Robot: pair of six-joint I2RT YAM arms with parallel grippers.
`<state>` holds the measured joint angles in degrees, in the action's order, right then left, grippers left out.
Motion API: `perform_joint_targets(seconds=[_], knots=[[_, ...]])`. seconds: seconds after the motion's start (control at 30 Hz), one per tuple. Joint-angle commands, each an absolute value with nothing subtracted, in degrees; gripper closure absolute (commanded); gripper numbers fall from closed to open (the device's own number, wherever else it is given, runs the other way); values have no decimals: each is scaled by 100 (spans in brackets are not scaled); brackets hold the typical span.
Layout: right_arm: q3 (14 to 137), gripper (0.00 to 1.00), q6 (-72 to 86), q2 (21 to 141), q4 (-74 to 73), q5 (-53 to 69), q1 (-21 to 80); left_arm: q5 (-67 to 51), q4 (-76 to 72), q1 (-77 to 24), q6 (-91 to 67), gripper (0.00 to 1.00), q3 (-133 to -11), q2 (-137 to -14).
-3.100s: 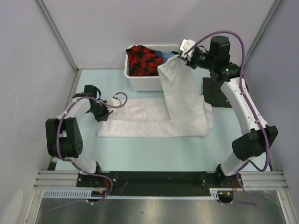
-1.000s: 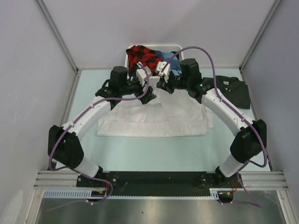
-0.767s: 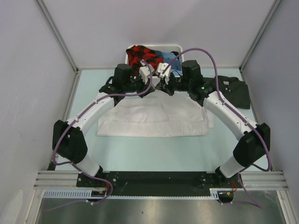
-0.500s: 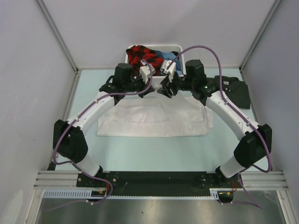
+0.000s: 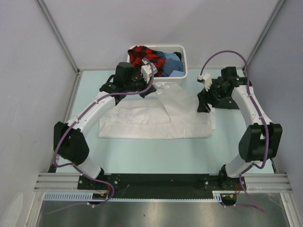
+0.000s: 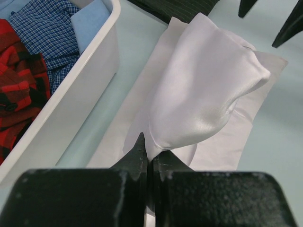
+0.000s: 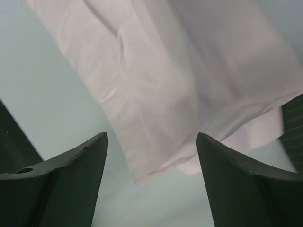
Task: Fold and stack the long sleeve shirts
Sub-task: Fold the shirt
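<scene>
The white long sleeve shirt (image 5: 156, 123) lies flat across the middle of the table. My left gripper (image 5: 149, 89) is shut on the end of its sleeve (image 6: 208, 90), which bulges up off the body, close to the tub; in the left wrist view the jaws (image 6: 149, 147) pinch the cloth. My right gripper (image 5: 204, 103) hangs open over the shirt's right edge (image 7: 156, 109), with nothing between its fingers (image 7: 71, 170). The dark striped shirt (image 6: 182, 7) lies at the far right, mostly under my right arm, and a corner of it (image 7: 294, 125) shows in the right wrist view.
A white plastic tub (image 5: 184, 66) stands at the back centre, holding a red-black plaid garment (image 5: 144, 56) and blue checked cloth (image 6: 45, 21). Grey walls close in both sides and the back.
My left gripper has shut on the sleeve end. My right gripper has opened, let the sleeve go and swung away to the right; the sleeve has sunk lower.
</scene>
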<state>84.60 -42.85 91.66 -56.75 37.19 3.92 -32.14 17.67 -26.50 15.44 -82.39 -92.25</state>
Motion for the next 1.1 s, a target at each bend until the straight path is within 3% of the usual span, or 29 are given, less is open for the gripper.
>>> perform_joint_targets(seconds=[0.0,0.13,0.23,0.3,0.47,0.87,0.97,1.07], knots=[[8070,16,-5133,9667,-7154,3937,132,-3243,1793,-2628,1529,100,-8534,-9202],[7647,12,-5019,9887,-6927,3745,132,-3217,1828,-2628,1529,100,-8587,-9220],[7437,14,-4948,10089,-6786,3657,36,-3156,1846,-2628,1538,100,-8587,-9211],[7357,17,-4913,10212,-6733,3578,44,-3112,1854,-2628,1538,100,-8578,-9202],[7172,36,-4790,10502,-6636,3437,-246,-3059,1855,-2584,1485,100,-8534,-9185],[6829,46,-4236,10653,-5818,2760,-334,-3312,1977,-2488,1494,100,-8569,-9404],[7153,44,-4525,10267,-6187,2987,-421,-4207,2293,-2400,1800,100,-8744,-9501],[7628,34,-4772,9670,-6354,3593,-466,-4789,3188,-2382,2538,94,-9236,-9781]])
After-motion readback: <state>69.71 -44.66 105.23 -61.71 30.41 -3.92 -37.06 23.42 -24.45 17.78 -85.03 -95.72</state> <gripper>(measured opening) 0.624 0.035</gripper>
